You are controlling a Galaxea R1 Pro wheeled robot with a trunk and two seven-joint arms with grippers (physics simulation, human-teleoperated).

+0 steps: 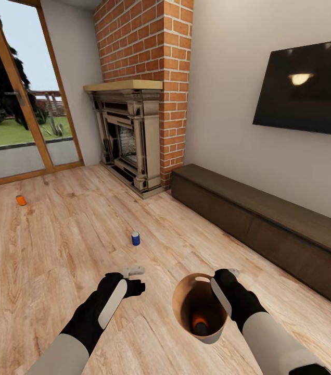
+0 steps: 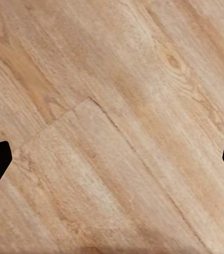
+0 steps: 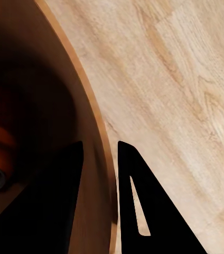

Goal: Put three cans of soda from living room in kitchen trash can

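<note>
Living room, bin carried in right gripper, one orange can inside.
Right fingers clamp the bin's rim, one inside, one outside. Left gripper hangs spread wide over bare floor, holding nothing. Blue can stands on the planks ahead; second orange can well off, near the glass door. Fireplace beyond.

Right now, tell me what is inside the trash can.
Inside the trash can, held by the right gripper at its rim, lies one orange can with a grey top. Its dark lower wall hides the rest of the bottom.
</note>
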